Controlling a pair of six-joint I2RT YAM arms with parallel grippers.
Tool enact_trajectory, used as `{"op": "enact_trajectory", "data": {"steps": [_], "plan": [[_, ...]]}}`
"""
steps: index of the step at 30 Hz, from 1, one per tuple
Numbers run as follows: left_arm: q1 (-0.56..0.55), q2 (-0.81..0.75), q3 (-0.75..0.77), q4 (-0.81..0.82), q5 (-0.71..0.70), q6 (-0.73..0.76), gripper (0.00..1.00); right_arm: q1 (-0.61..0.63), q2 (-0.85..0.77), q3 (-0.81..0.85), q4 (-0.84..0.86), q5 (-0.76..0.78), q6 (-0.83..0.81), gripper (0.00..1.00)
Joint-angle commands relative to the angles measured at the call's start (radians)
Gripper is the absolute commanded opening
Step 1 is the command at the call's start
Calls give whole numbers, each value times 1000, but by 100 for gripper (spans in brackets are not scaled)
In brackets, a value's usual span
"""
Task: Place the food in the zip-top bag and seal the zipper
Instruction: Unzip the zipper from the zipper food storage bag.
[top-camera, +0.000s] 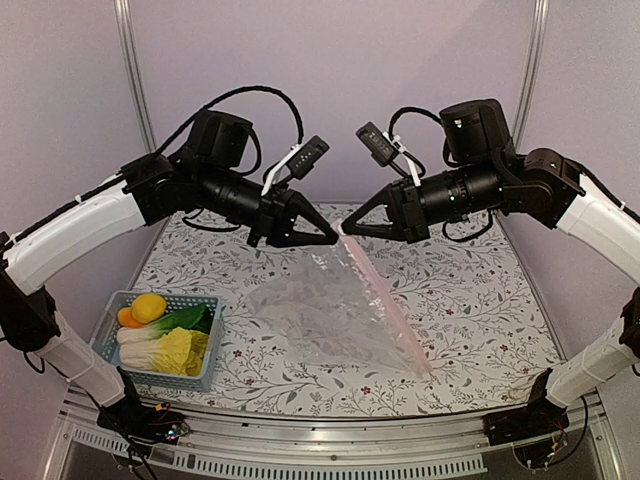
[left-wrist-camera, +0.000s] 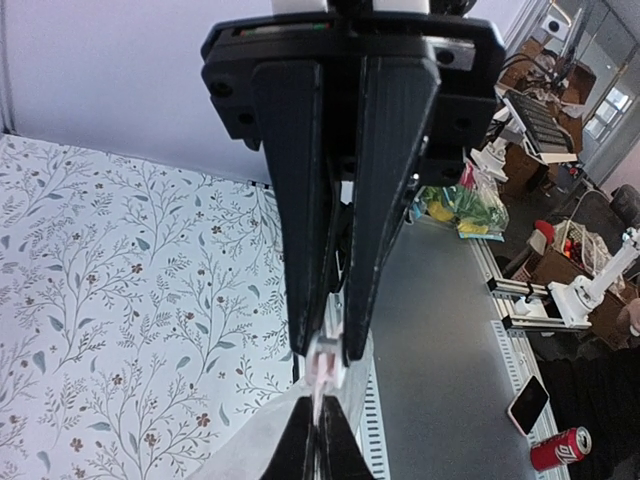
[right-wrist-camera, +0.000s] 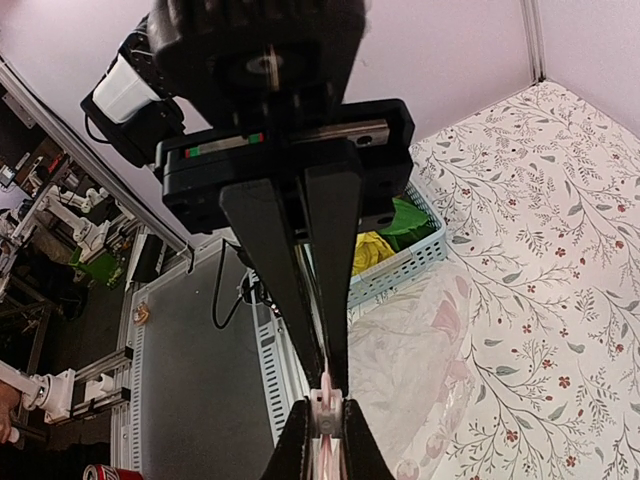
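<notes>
while its lower edge hangs above the tabletop (top-camera: 470, 290), zip-top bag (top-camera: 330, 310): top corner raised mid-air
left gripper (top-camera: 333, 240): jaws slightly parted at that corner
right gripper (top-camera: 346, 229): jaws clamped there
food (top-camera: 165, 335): in blue basket (top-camera: 205, 352), front-left

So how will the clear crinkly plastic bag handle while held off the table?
Probably floppy: the clear crinkly plastic bag hangs from its raised corner above the floral-patterned table. Likely very light, being thin see-through film. Its mouth probably won't stay open unaided; the film hangs collapsed flat.
</notes>
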Motion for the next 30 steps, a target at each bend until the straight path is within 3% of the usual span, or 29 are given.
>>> {"op": "enact_trajectory", "data": {"steps": [1, 4, 7, 14, 18, 30], "plan": [[12, -15, -15, 24, 22, -7, 7, 9, 3, -17, 19, 12, -1, 0], [14, -18, -23, 31, 21, -11, 25, 8, 1, -21, 28, 8, 2, 0], [14, -20, -28, 36, 23, -14, 29, 8, -2, -24, 37, 2, 6, 0], [14, -21, -28, 40, 20, -14, 7, 9, -5, -25, 39, 1, 7, 0], [15, -22, -29, 41, 19, -13, 0, 8, -5, -27, 28, 10, 3, 0], [18, -28, -46, 100, 38, -56, 0, 9, 10, -26, -54, 68, -37, 0]]}}
